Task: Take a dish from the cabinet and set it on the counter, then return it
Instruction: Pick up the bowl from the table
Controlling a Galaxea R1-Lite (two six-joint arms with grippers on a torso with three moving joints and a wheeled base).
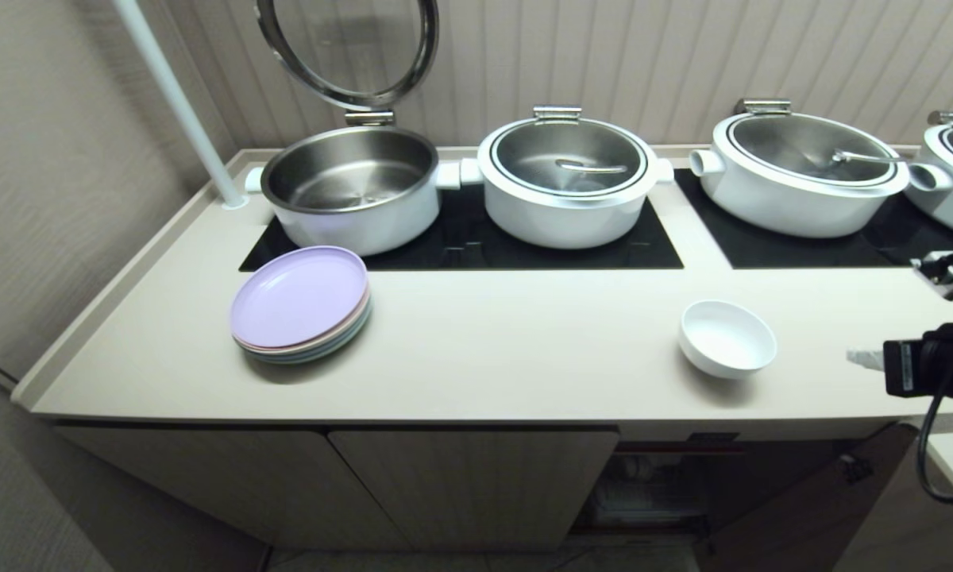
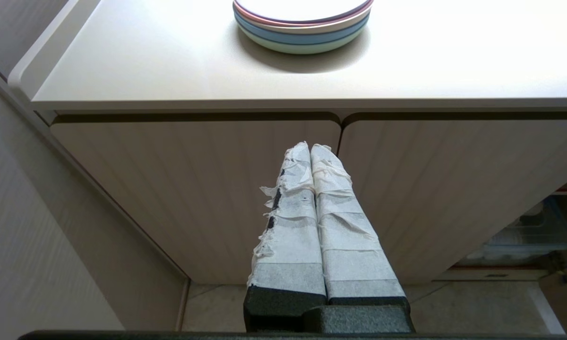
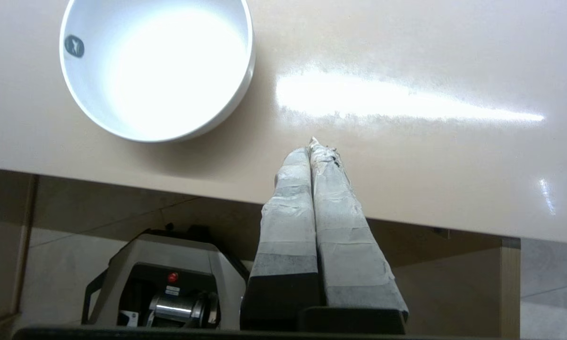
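Right gripper (image 3: pixel 312 146): your tape-wrapped fingers are pressed together, holding nothing, tips over the counter's front strip, beside the bowl but apart from it. In the head view a taped tip, the black gripper body and a cable show at the right edge (image 1: pixel 866 357).

Counter (image 1: pixel 484 349): smooth cream slab, glossy, raised rim on the left and back, square front edge. You have bare surface between plates and bowl.

Cabinet (image 1: pixel 468 485): ribbed beige doors with rounded corners, two shut on the left; the right bay stands open, door (image 1: pixel 810 508) swung out.

Cooktop panels (image 1: pixel 461 238): flat black glass carrying white round pots (image 1: pixel 568 187) with steel liners.

Plates (image 1: pixel 302 306): flat pastel stack, purple on top, left half of the counter.

Dish (image 1: pixel 727 338): plain white deep round bowl, glazed, upright and empty, near the front edge above the open bay.

Left gripper (image 2: pixel 310 151): clenched too, empty, low in front of the shut doors.
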